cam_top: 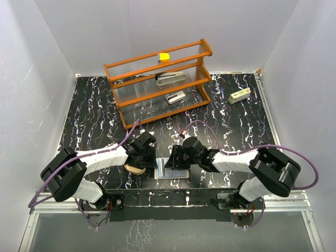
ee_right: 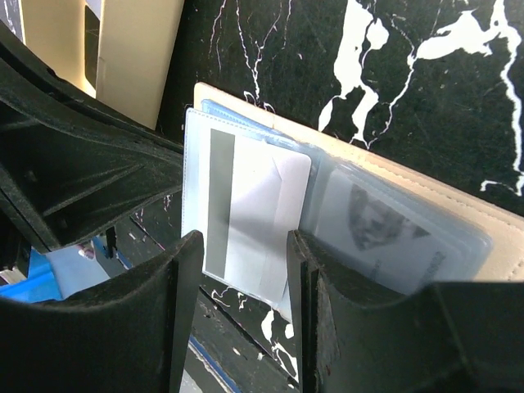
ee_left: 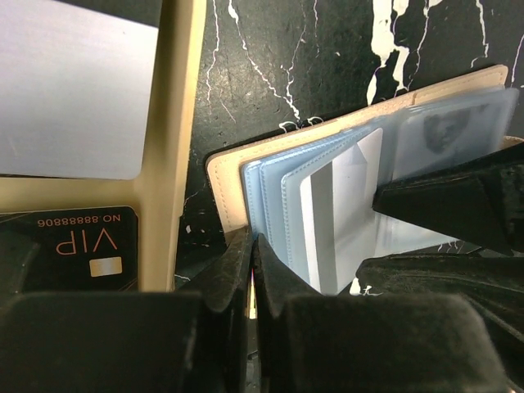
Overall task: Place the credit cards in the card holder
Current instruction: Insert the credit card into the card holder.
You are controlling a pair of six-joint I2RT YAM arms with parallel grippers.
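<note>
The black marbled desk (cam_top: 94,110) bears a wooden rack (cam_top: 157,86) at 12 o'clock, a white box (cam_top: 239,95) at 2, the open card holder (cam_top: 170,172) and a tan tray (cam_top: 135,169) at 6.

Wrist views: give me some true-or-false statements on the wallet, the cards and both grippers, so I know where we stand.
1. The wallet lies open, with its clear sleeves showing. True.
2. A white card with a grey stripe sits in a sleeve. True.
3. The right gripper is shut. False: its jaws stand apart above that card.
4. The VIP card is in the wallet. False: it lies in the tan tray beside the wallet.
5. The left gripper is shut. True.
</note>
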